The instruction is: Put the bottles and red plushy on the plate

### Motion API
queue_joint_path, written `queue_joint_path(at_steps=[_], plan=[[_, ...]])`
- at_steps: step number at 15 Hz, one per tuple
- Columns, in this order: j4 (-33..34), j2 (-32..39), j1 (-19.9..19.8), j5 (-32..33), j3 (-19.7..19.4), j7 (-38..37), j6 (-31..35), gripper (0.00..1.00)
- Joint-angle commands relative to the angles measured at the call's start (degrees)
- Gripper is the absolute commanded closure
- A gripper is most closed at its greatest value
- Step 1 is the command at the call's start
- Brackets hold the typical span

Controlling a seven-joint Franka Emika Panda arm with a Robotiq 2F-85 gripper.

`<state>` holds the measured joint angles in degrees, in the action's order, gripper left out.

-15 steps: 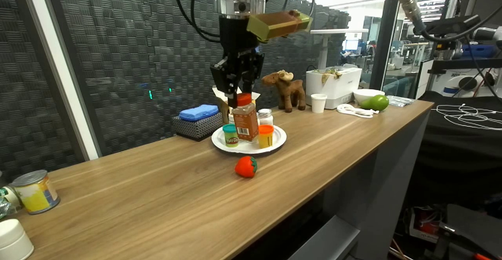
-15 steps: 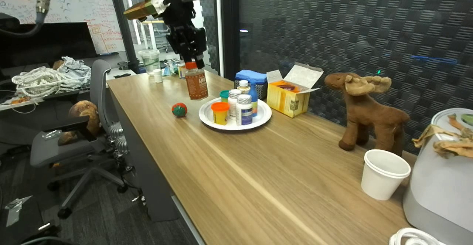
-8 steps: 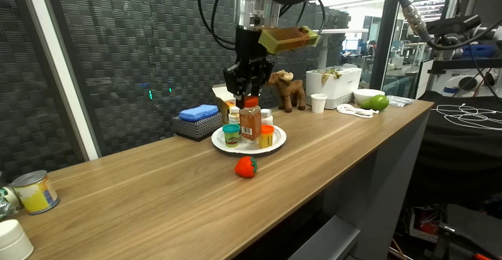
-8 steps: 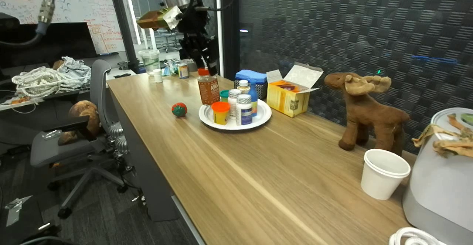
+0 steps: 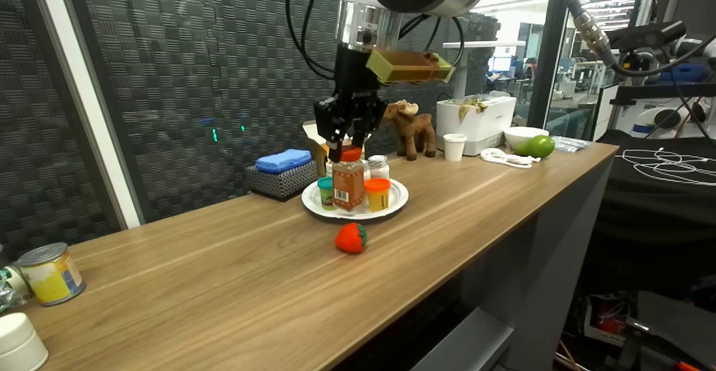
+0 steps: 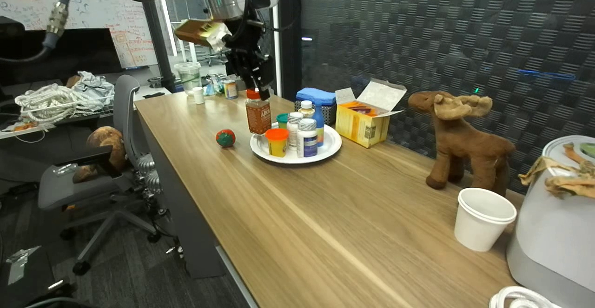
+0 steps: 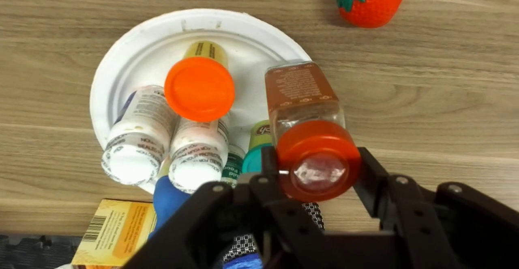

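The reddish-brown bottle (image 5: 348,186) is gripped by its red cap (image 7: 319,161): the fingers (image 7: 371,169) are set against both sides of it, and the body is held nearly upright beneath. In the wrist view its foot is seen over the rim of the plate (image 7: 249,82), just beside the green-lidded tub (image 7: 256,153); whether the plate is touched cannot be told for certain, as no view gives the contact cleanly.

Stiff walls and a moderate weight may be expected of the bottle. Since the cap is smooth and the hold is high, some swing at the foot should be allowed for, and a slow, level lowering is called for.

The red plushy (image 7: 375,1) is found on the worktop (image 5: 224,281), near the plate but not touching it. It is judged light and yielding, although its skin looks glossy and its round form might be rolled by a nudge; it would best be taken across the red middle.

Room on the plate is offered between the bottle and the orange-lidded tub (image 7: 198,88); another part is crowded by the white bottles (image 7: 142,133) and the blue bottle (image 6: 319,129). Around the plushy, bare wood is available for the fingers, and the worktop's front edge is well apart. On the wall side, the yellow box (image 6: 362,124) should be cleared.
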<state>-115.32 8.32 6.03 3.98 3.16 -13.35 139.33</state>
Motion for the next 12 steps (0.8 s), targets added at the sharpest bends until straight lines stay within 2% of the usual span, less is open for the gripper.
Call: queue_joint_path(at_steps=[1, 12], plan=[[-1.33, -0.46, -0.3, 0.09, -0.21, 0.3, 2.36, 0.76], [-2.69, 0.22, -0.15, 3.93, -2.28, -3.39, 6.59, 0.76]])
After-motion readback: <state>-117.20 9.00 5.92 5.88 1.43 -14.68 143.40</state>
